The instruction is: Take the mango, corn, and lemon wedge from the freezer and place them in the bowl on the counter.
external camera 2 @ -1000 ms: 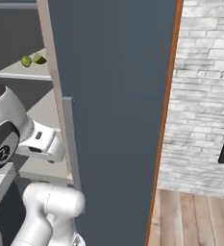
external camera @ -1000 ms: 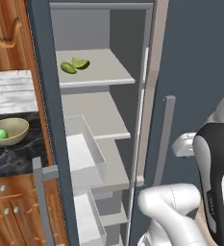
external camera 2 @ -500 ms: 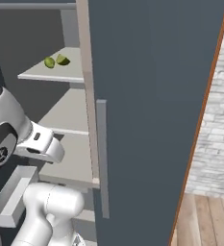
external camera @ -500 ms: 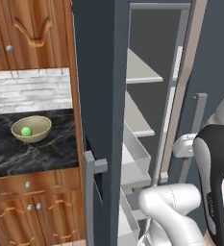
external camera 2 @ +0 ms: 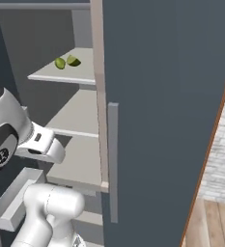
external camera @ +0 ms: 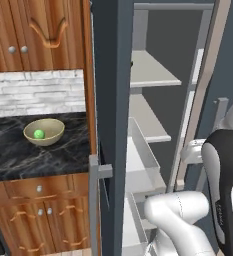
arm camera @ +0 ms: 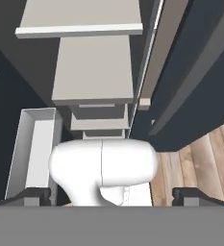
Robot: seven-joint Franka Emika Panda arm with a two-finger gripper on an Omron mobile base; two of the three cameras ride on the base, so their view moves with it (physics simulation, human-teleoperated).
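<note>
Gripper (arm camera: 111, 194) spread wide and empty; my two tips sit far apart at the bottom of the hand view, one at 7 o'clock, one at 5, nothing between them. I am looking down the freezer (external camera 2: 157, 96) shelves toward the floor.

Lemon wedge (external camera 2: 74, 61): on the top shelf in the right base view, at about 11 o'clock, close beside a rounder green piece (external camera 2: 60, 63) on its left; touching or a hair apart, I can't tell. The wedge's long axis looks to run roughly along the shelf's front edge, but it is too small to be sure. The shelf lies well above my wrist, which hangs low at 8 o'clock in that view.

Bowl (external camera: 44, 131): on the counter (external camera: 18, 160), 9 o'clock in the left base view, left of the freezer's open door. A small bright green ball (external camera: 38, 134) lies inside it.

Judgement: fetch not yet begun for the wedge. What matters is that it lies up and ahead of my hand, deep on the shelf, while I point downward. The wrist must rise and level out before any reach. One arm only, so no choice of hand.
</note>
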